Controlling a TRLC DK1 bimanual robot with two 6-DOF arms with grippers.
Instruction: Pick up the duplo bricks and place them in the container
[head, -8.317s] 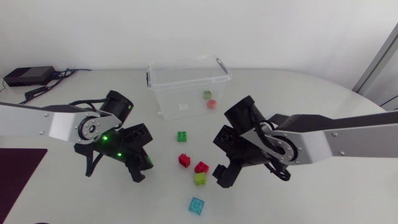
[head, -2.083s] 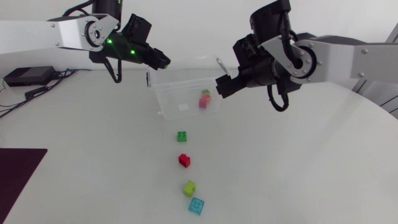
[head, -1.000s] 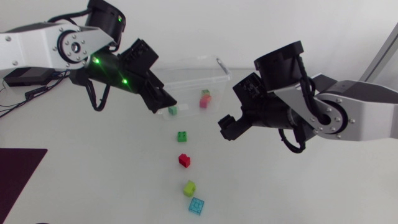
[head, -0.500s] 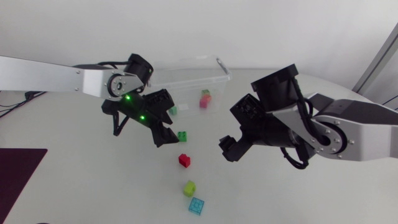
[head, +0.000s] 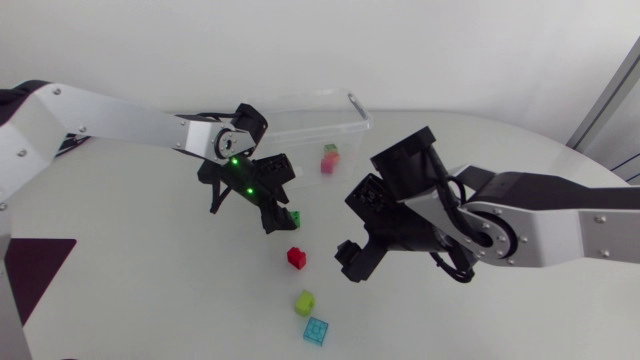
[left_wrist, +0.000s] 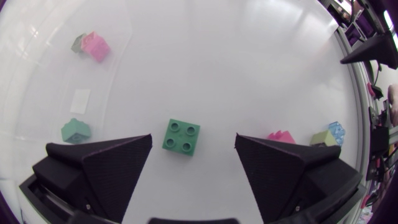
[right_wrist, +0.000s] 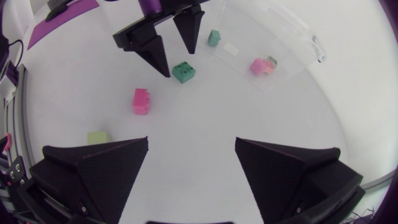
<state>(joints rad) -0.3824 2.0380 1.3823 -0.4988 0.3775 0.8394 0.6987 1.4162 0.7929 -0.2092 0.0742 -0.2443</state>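
The left arm's matte black wedge-fingered gripper (left_wrist: 193, 140) is hovering with its fingers spread wide on either side of the glossy green four-stud plastic brick (left_wrist: 183, 136) on the table, not touching it. Next, I judge, it needs lowering and squeezing. Beyond, the clear plastic container (head: 310, 125) is holding a few bricks. The right gripper (right_wrist: 191, 146) is also gaping, empty.

A white tabletop (head: 150, 300) is spreading across the head view, its rounded edge curving away on the right side. A dark purple mat (head: 35, 268) is lying flat on it at the near left, running out past the view's edge. The right wrist view is catching the mat (right_wrist: 43, 32) as a purple strip along the tabletop's rim
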